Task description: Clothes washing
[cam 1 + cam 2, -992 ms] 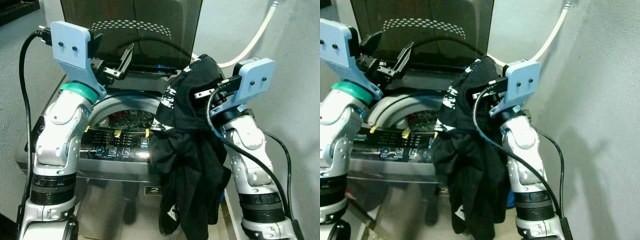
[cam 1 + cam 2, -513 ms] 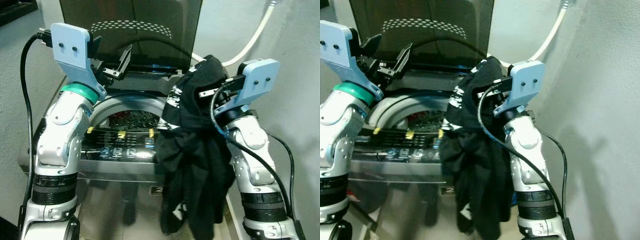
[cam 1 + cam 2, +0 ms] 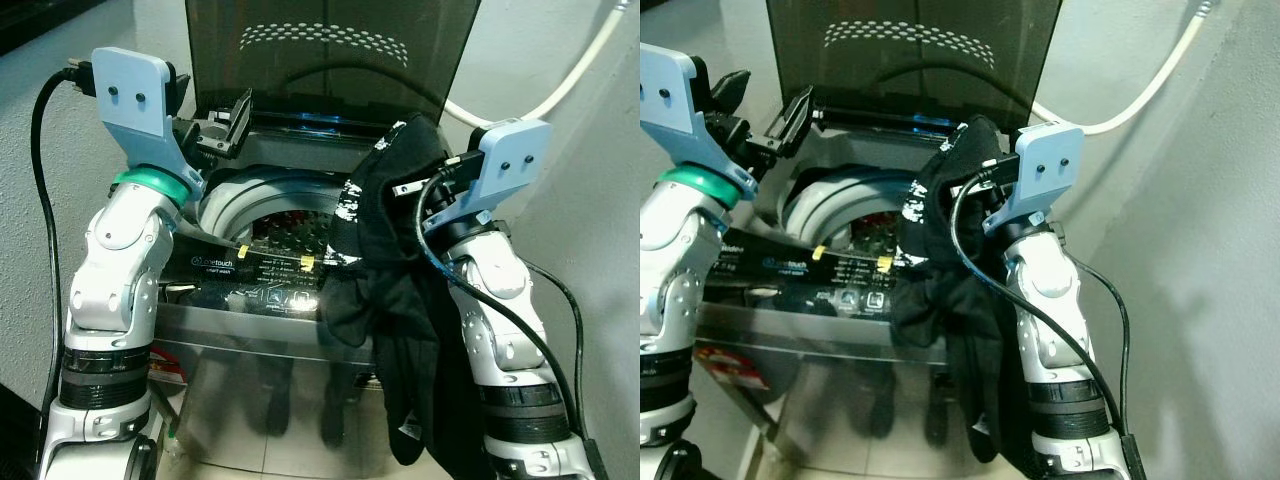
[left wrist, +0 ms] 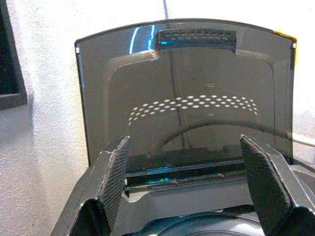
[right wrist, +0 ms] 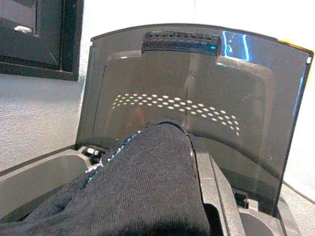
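The right gripper (image 3: pixel 405 185) is clamping the black garment (image 3: pixel 395 290), which is hanging long and straight down from it; the washer's open drum (image 3: pixel 275 215) is lying below and to its left, while the left gripper (image 4: pixel 189 189) is hovering, fingers apart

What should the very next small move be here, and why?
Probably carry the right gripper forward and left, over the drum opening. It is shut on the black garment, which drapes over the washer's front edge and hangs outside. The lid stands open; the left gripper is open and empty.
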